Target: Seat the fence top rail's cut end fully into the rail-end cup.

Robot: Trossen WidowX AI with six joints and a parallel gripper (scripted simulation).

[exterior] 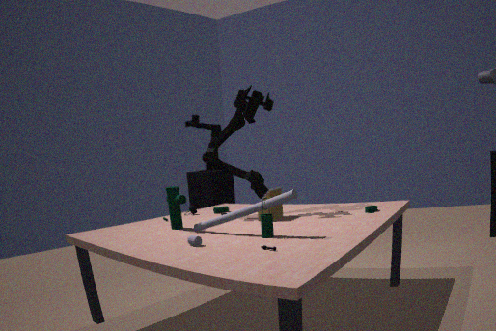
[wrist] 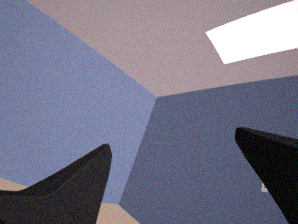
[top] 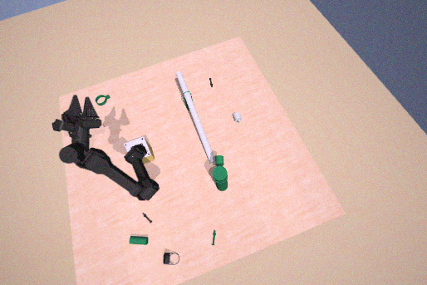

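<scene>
The white rail [top: 199, 126] [exterior: 232, 215] slants through the thin loop cap at the small green post [exterior: 266, 227]. Its far end is raised. Its near end is low, close to the table beside the big green post [top: 220, 174] [exterior: 174, 211]. The green rail-end cup [top: 219, 160] [exterior: 180, 199] sticks out from the post near its top, and the rail's low end is below and beside it, outside the cup. The band is hard to tell from the post. My gripper [top: 80, 97] [exterior: 259, 91] [wrist: 174, 142] is open and empty, high and far from the rail.
A white-topped yellow block [top: 149, 155] [exterior: 273, 211] is by the arm's base. A small white cap [top: 237, 116] [exterior: 194, 241], a black bolt [top: 211, 82] [exterior: 268, 248], a green cylinder [top: 139, 240] [exterior: 221, 209], a black latch [top: 167, 258] and a green bolt [top: 213, 238] lie on the table.
</scene>
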